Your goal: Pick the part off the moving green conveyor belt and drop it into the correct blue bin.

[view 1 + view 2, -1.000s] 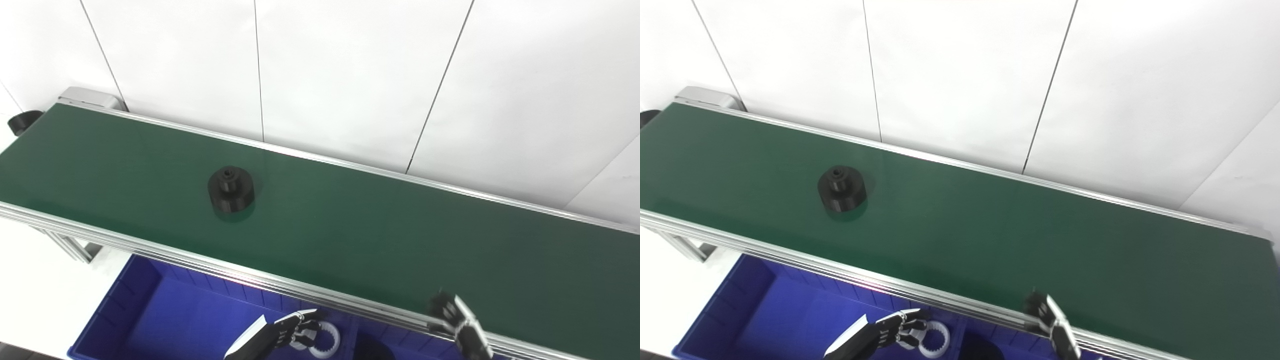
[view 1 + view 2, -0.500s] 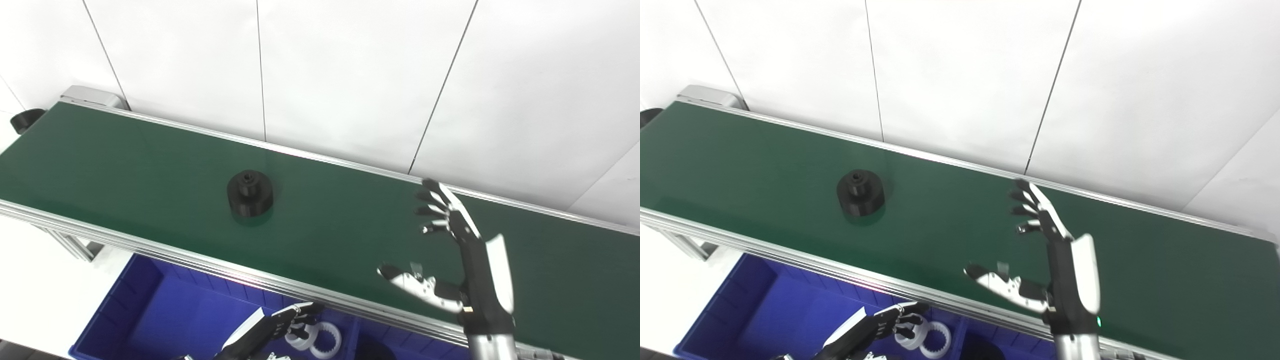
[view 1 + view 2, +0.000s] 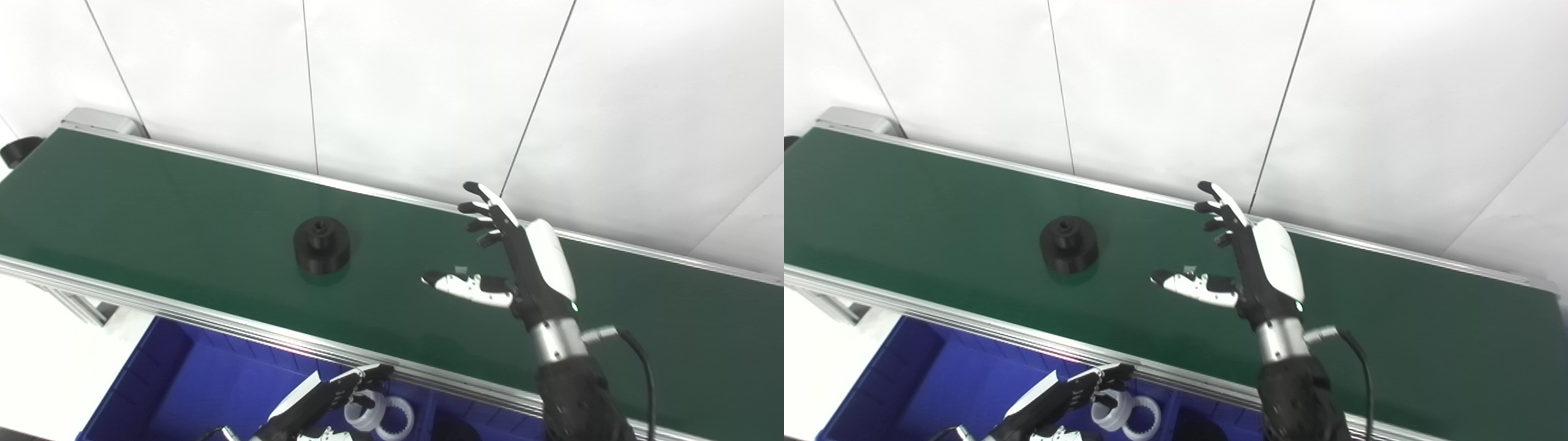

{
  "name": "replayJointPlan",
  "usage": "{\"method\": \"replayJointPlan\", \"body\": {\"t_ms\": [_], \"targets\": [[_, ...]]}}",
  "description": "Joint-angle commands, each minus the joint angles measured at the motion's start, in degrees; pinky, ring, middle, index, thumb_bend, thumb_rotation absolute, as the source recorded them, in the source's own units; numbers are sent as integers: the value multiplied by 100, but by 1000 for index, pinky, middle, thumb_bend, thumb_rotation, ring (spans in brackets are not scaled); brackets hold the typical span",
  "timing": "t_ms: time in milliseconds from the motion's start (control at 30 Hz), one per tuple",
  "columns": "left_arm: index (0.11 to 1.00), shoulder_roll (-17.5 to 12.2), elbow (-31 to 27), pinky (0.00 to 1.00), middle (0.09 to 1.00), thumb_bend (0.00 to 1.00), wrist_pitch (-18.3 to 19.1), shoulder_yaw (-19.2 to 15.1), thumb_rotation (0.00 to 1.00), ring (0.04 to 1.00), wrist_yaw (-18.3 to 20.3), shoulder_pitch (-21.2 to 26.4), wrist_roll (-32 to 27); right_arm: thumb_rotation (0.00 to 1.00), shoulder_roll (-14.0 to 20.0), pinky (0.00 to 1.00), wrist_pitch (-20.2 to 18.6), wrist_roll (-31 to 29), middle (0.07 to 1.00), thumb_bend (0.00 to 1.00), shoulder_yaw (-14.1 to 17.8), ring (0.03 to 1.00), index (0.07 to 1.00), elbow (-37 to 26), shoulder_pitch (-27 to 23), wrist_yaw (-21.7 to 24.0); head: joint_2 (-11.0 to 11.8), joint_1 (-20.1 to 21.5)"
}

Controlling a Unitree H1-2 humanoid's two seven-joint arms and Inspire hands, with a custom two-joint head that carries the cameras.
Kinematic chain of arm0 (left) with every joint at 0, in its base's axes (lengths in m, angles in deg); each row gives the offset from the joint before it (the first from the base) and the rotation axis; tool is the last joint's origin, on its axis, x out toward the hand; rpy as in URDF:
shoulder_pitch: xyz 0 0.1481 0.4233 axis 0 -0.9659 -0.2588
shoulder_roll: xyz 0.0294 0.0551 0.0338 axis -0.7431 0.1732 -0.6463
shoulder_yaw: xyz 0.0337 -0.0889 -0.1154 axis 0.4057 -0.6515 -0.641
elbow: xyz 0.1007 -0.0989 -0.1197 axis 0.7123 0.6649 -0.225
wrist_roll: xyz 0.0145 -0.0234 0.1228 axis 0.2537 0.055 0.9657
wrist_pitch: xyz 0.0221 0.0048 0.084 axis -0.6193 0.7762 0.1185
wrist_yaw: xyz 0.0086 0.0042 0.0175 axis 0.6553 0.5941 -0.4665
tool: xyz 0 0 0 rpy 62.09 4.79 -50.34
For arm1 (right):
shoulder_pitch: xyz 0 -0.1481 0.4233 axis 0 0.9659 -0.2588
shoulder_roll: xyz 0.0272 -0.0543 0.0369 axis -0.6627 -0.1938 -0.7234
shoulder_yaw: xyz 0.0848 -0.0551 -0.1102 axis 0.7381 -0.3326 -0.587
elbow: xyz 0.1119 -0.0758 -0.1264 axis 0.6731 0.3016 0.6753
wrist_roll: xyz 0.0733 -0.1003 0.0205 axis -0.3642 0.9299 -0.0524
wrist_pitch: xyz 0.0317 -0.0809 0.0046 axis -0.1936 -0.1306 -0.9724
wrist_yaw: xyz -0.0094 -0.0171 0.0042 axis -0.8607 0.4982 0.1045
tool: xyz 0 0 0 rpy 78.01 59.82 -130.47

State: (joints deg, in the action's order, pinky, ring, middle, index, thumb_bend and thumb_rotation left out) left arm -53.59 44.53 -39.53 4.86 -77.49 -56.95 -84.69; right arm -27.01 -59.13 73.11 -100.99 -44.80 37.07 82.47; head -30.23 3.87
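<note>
A black round part with a raised hub stands upright on the green conveyor belt, near its middle. My right hand hovers over the belt to the right of the part, open, fingers spread and thumb pointing toward the part, a clear gap between them. My left hand is low at the bottom edge, over the blue bin, fingers extended and holding nothing.
White ring-shaped gears lie in the blue bin below the belt's near rail. A dark part shows in the compartment to their right. White wall panels stand behind the belt. A black cable trails from my right wrist.
The black part has ridden the belt rightward. My right hand rose from the bottom edge, came over the belt and moved left toward the part, staying open. The left hand barely moved.
</note>
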Motion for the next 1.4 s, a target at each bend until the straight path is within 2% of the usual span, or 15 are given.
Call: {"method": "replayJointPlan", "body": {"t_ms": [0,167,333,433,567,700,800,900,1033,1167,1367], "targets": [[884,-55,-89,736,899,717,-196,-16,682,849,-22,74,-22,398,-109,620,-2,62,791,829,-66,727,892,85,-326,-149,-13,33],[894,-68,-103,743,910,754,-196,-63,702,857,125,56,-92,430,-164,643,-222,282,806,834,-193,738,897,567,-820,-78,-60,199],[894,-46,-252,741,910,698,-196,-110,669,859,206,-30,-111,453,-204,683,-516,569,826,852,-435,779,900,1044,-1335,38,-103,307],[899,-57,-290,739,901,705,-196,-117,676,856,211,-59,-78,472,-200,688,-617,632,836,844,-586,789,907,1282,-1545,69,-111,328],[900,-71,-381,730,890,734,-196,-105,714,855,148,-119,15,456,-236,694,-623,616,839,855,-737,794,903,1716,-1803,71,-145,335],[895,15,-391,701,892,729,-196,-199,677,848,397,-171,-286,460,-308,670,-578,684,845,879,-916,788,897,2196,-2015,-42,-172,335],[893,57,-411,695,894,712,-196,-241,686,845,417,-199,-223,469,-326,667,-553,726,853,894,-1067,793,899,2505,-2165,-32,-172,329],[889,112,-414,684,894,699,-196,-277,682,843,449,-214,-219,484,-353,694,-689,755,858,903,-1213,814,911,2728,-2266,73,-178,310],[896,104,-438,680,906,673,-195,-262,691,850,468,-204,-143,476,-354,676,-714,796,858,918,-1396,801,916,3064,-2305,82,-183,293],[891,128,-390,707,897,695,-195,-297,698,850,523,-210,-210,440,-311,674,-806,871,860,944,-1571,793,917,3290,-2314,137,-184,286],[883,169,-442,695,898,685,-195,-346,686,847,564,-258,-212,276,-223,697,-982,878,876,971,-1653,813,918,3406,-2265,333,-208,265]]}}
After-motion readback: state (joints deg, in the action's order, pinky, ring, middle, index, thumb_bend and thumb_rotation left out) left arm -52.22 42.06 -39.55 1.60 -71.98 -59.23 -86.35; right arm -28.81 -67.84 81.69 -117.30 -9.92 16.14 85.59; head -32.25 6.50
